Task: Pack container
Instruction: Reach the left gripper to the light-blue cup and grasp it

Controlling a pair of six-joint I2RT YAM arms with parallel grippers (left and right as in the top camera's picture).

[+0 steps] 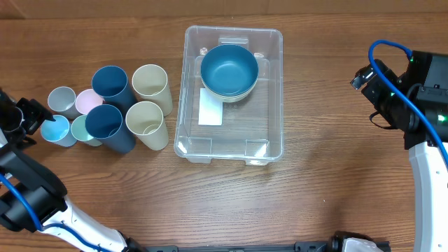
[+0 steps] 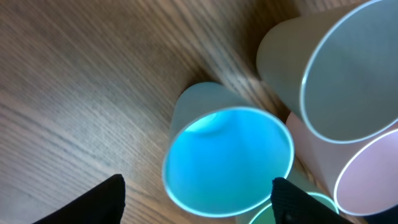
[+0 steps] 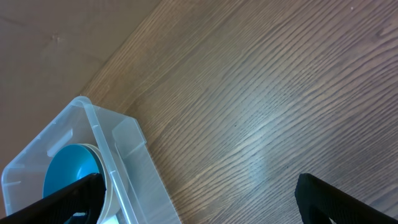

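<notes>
Fingers (image 2: 106, 202) of your left gripper (image 2: 199, 183) stand spread, framing the light blue cup (image 2: 227, 158) — descend squarely, keeping clear of the grey cup (image 2: 336, 68). Your right gripper (image 3: 199, 183) hangs spread too.

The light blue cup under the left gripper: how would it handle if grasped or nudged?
Probably light and tippy: the light blue cup stands upright, thin-rimmed and empty. Its smooth wall may slip in the left gripper, which sits open above it. Nudged, it would likely bump the grey cup and green cup close beside it.
</notes>
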